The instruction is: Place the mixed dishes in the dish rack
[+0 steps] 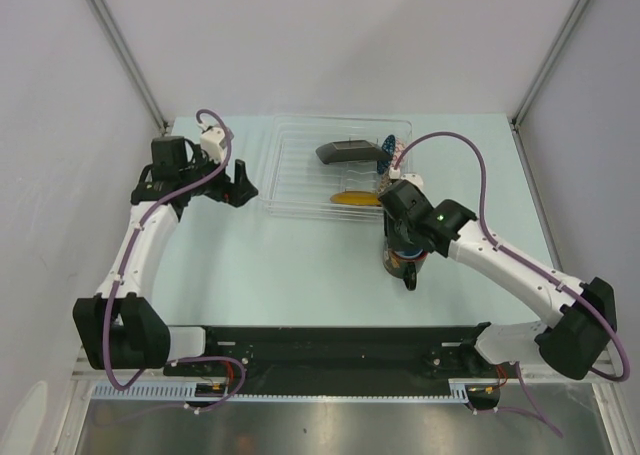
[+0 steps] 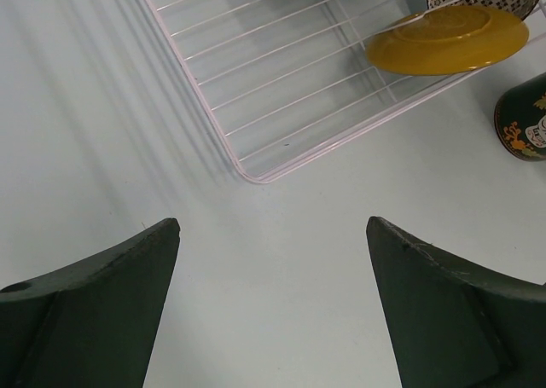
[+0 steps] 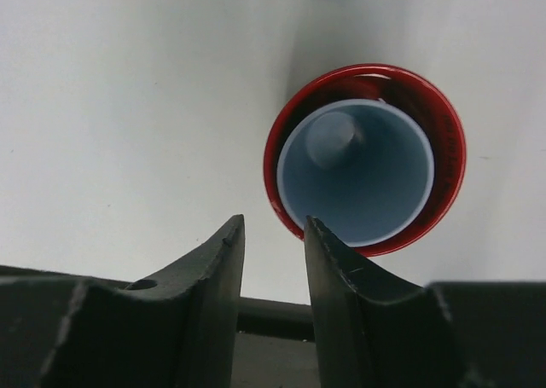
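The red-rimmed mug [image 1: 403, 265] stands upright on the table just in front of the dish rack [image 1: 290, 165], its dark handle toward the near edge. In the right wrist view I look down into a blue cup nested inside the mug. My right gripper [image 3: 273, 222] hangs over the mug [image 1: 405, 245], jaws narrowed to a small gap with table and a bit of the red rim showing between them; one fingertip [image 3: 320, 230] lies over the red rim. The yellow plate [image 1: 355, 197], the dark square plate [image 1: 347, 152] and the mosaic bowl [image 1: 388, 155] lie in the rack. My left gripper [image 1: 240, 190] is open over bare table [image 2: 273, 226].
The rack's clear near corner [image 2: 256, 170] lies just ahead of the left fingers, with the yellow plate [image 2: 448, 38] leaning on its front wall and the mug [image 2: 522, 119] off to the right. White walls close in the table on both sides and at the back.
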Controlling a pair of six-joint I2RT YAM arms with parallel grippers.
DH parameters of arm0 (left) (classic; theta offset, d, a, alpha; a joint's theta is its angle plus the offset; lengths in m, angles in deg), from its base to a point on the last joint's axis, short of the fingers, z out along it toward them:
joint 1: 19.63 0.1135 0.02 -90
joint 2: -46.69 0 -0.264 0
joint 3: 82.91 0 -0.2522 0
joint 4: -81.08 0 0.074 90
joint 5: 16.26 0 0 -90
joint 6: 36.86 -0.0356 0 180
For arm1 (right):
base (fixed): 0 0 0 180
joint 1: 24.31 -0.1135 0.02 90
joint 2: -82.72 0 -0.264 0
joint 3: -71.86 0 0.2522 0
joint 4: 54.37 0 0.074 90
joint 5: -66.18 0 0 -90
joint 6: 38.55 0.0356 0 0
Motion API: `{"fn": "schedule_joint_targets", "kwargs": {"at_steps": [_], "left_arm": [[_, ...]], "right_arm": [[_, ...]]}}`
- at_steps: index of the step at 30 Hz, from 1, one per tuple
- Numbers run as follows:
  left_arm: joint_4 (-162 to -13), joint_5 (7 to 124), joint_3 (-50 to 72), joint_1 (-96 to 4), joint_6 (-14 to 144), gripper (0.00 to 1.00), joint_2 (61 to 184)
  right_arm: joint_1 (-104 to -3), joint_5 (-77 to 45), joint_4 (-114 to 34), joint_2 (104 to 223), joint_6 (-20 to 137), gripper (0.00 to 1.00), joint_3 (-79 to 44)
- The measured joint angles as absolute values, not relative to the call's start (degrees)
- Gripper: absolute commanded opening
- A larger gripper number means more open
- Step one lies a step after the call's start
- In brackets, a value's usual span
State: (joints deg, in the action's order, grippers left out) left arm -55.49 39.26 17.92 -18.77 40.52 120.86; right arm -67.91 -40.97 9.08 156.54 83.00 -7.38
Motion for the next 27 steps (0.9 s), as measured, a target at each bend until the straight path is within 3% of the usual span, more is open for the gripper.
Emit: {"fn": "schedule_joint_targets", "kwargs": {"at_steps": [27], "left_arm": [[-55.97,40.14,20.24,-18.77,39.98,0.96,120.64]], "right_arm": [[-64.87,-40.83,9.12,162.44,82.43,0.41,-7.38]]}}
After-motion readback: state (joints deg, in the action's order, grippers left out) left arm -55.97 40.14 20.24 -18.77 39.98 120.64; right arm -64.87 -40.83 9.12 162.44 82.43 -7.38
